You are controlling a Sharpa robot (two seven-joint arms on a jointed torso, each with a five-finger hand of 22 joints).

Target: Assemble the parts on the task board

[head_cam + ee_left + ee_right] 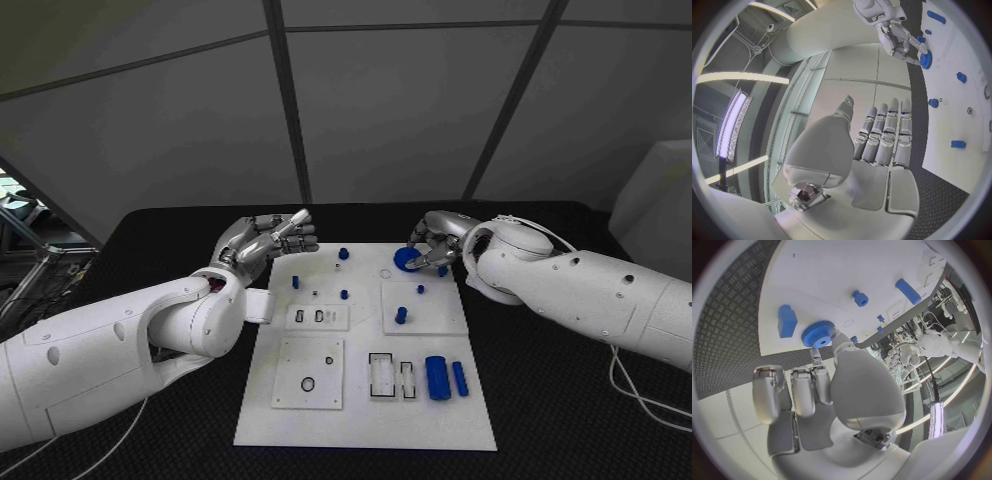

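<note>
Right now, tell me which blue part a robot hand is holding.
The blue gear, the largest toothed round part, pinched by the right robot hand over the task board at its far right. The other blue parts, like the large cylinder, lie untouched.

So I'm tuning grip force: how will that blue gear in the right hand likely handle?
The blue gear, pinched by the right hand above the task board, looks rigid and small, so probably light. Its toothed rim should resist slipping. Being round, it would likely roll if dropped on edge.

grey panelled wall (389,90), black table (173,240)
</note>
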